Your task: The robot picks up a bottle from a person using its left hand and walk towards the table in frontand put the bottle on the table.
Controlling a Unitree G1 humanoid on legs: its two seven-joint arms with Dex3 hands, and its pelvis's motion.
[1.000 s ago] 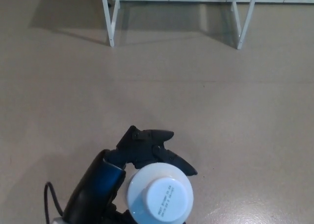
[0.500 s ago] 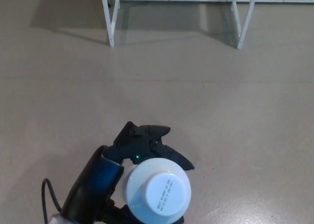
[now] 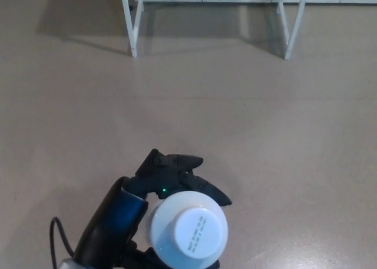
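In view: 1 bottle (image 3: 187, 231), 1 left hand (image 3: 171, 178), 1 cable (image 3: 56, 239) and 2 white leg frames (image 3: 130, 33).

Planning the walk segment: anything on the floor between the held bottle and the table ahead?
Nothing visible. The left robot hand holds the bottle, and the floor is bare up to the table legs. The tabletop itself is out of frame.

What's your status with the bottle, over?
Left hand shut on bottle, fingers wrapped round it. Right hand not in view. Bottle upright, cap up. No obstacle seen on floor before white table legs.
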